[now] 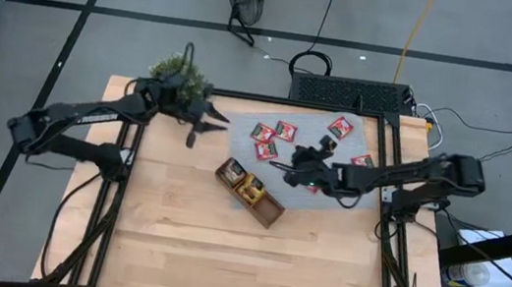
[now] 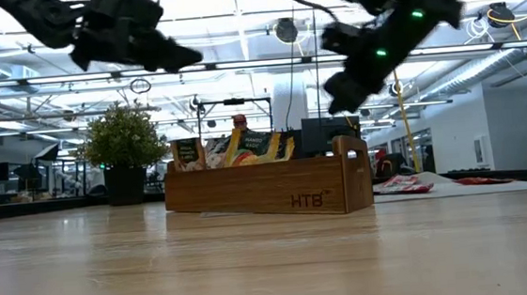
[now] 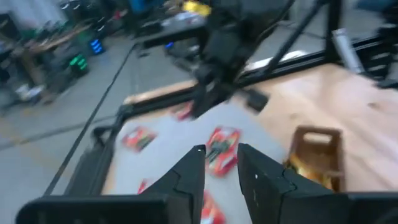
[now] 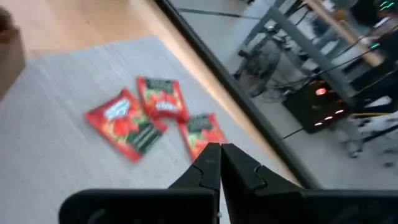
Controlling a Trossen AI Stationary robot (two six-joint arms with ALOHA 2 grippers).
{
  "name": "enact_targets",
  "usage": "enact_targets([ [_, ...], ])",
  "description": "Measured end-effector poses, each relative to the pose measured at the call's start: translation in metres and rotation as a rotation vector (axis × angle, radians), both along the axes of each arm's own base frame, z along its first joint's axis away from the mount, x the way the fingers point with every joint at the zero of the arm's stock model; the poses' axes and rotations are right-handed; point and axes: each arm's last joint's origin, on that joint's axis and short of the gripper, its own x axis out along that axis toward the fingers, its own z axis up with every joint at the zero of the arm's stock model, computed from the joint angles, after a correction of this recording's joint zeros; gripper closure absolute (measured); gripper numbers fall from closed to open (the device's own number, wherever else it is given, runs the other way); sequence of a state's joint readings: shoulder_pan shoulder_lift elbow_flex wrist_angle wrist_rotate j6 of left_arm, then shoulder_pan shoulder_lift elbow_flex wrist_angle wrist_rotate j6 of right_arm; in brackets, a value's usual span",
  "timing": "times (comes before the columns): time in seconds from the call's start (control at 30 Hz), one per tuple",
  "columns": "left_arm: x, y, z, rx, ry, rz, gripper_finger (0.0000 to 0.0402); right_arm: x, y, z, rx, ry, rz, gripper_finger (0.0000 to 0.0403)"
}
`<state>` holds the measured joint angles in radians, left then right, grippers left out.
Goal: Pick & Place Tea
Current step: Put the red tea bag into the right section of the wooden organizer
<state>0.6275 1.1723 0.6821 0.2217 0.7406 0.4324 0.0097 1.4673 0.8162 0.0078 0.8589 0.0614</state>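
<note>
Nearby, potted plant [image 1: 181, 79], wooden tray [image 1: 251, 193], grey mat [image 1: 330, 148]

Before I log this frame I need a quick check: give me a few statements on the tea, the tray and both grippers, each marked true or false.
1. Red sachets lie on the grey mat. True.
2. The tray is empty. False: sachets already stand in it, at the end nearer the left arm.
3. The right gripper is shut and holds nothing. True.
4. The left gripper grips a sachet. False: its fingers are apart with nothing between them, above the mat.
5. The plant stands on the mat. False: it stands at the table's far left corner, off the mat.
</note>
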Motion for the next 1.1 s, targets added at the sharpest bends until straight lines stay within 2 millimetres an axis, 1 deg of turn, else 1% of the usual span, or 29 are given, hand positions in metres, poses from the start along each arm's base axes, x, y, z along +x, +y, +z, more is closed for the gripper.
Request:
enact_targets([
  [0.07, -0.012, 0.006, -0.003, -0.021, 0.013, 0.076, 0.0308, -0.011, -0.005, -0.006, 0.035, -0.056, 0.013, 0.0401],
  [0.13, -0.02, 0.012, -0.004, -0.034, 0.017, 0.148, 0.0309, -0.018, -0.016, -0.009, 0.105, -0.095, 0.057, 0.0389],
  [0.2, -0.024, 0.016, -0.004, -0.032, 0.014, 0.2, 0.0309, -0.018, -0.028, -0.011, 0.204, -0.119, 0.126, 0.0365],
  [0.27, -0.026, 0.02, -0.006, -0.056, 0.028, 0.231, 0.0309, -0.017, -0.042, -0.015, 0.273, -0.118, 0.18, 0.033],
  [0.37, -0.026, 0.022, -0.008, -0.079, 0.035, 0.267, 0.0309, -0.005, -0.062, -0.018, 0.272, -0.102, 0.281, 0.0268],
  [0.43, -0.026, 0.022, -0.008, -0.082, 0.035, 0.278, 0.0309, 0.008, -0.075, -0.018, 0.233, -0.078, 0.37, 0.0226],
  [0.53, -0.025, 0.021, -0.007, -0.08, 0.035, 0.274, 0.0309, 0.029, -0.086, -0.023, 0.161, 0.035, 0.547, 0.0186],
  [0.6, -0.024, 0.021, -0.007, -0.078, 0.032, 0.273, 0.0309, 0.043, -0.093, -0.03, 0.137, 0.123, 0.583, 0.0177],
  [0.77, -0.023, 0.018, -0.007, -0.081, 0.036, 0.263, 0.0309, 0.07, -0.115, -0.052, 0.227, 0.305, 0.561, 0.0183],
  [0.83, -0.023, 0.018, -0.007, -0.08, 0.035, 0.261, 0.0309, 0.078, -0.122, -0.055, 0.236, 0.333, 0.56, 0.0186],
  [0.97, -0.022, 0.018, -0.007, -0.08, 0.036, 0.26, 0.0309, 0.089, -0.136, -0.053, 0.238, 0.332, 0.545, 0.0186],
  [1.1, -0.022, 0.017, -0.008, -0.081, 0.037, 0.257, 0.0309, 0.086, -0.146, -0.052, 0.23, 0.351, 0.536, 0.0188],
])
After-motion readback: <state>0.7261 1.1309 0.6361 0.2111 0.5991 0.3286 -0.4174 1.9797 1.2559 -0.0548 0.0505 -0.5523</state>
